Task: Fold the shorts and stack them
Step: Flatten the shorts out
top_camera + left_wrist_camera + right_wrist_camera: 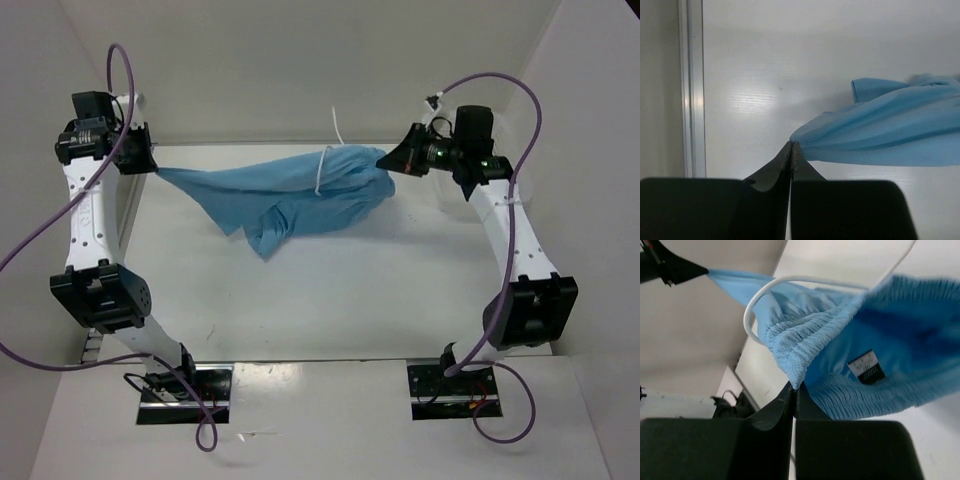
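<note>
From above, the shorts (300, 195) are seen stretched left to right over the table (330, 300), with the waistband end to the right. In the left wrist view, a fabric corner is pinched by the closed left gripper (791, 145). In the right wrist view, the gathered waistband is clamped by the closed right gripper (794, 386).

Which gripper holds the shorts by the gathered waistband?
The right gripper: its shut tips pinch the ribbed waistband beside the white drawstring. The left gripper pinches a smooth edge of the shorts.
</note>
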### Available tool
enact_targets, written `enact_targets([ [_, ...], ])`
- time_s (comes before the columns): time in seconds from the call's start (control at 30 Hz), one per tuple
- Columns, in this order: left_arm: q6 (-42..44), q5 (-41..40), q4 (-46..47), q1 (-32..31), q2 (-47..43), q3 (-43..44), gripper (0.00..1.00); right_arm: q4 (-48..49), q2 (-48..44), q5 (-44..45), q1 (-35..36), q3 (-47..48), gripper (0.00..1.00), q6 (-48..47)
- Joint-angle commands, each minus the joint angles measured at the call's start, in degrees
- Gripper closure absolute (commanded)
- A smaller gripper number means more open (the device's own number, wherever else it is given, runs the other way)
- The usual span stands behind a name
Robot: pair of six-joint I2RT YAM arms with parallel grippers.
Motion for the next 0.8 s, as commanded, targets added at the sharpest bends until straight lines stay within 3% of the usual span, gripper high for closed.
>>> enact_targets([
  [0.0, 0.25, -3.01, -2.15, 0.66, -3.97, -5.19, 1.0, -0.19, -2.13, -1.99, 0.29, -7.15, 1.0, 1.19],
  [0.17, 0.25, -3.02, 0.3, 0.66, -6.7, -12.41, 1.0, 0.33, -6.17, -2.6, 0.29, -14.72, 1.0, 1.19],
  [0.37, 0.25, 0.5, -1.0, 0.66, -4.51, -12.43, 1.0, -4.58, -4.95, -1.11, 0.29, -18.49, 1.0, -2.59],
  [0.57, 0.25, 0.85, 2.33, -3.46, -3.28, -20.08, 1.0, -1.61, -4.95, -1.02, 0.82, -28.61, 1.0, -1.37],
  [0.77, 0.25, 3.22, 4.7, -7.94, 14.61, -10.7, 1.0, 2.7, 0.57, -0.41, 1.43, -23.98, 1.0, 0.75],
])
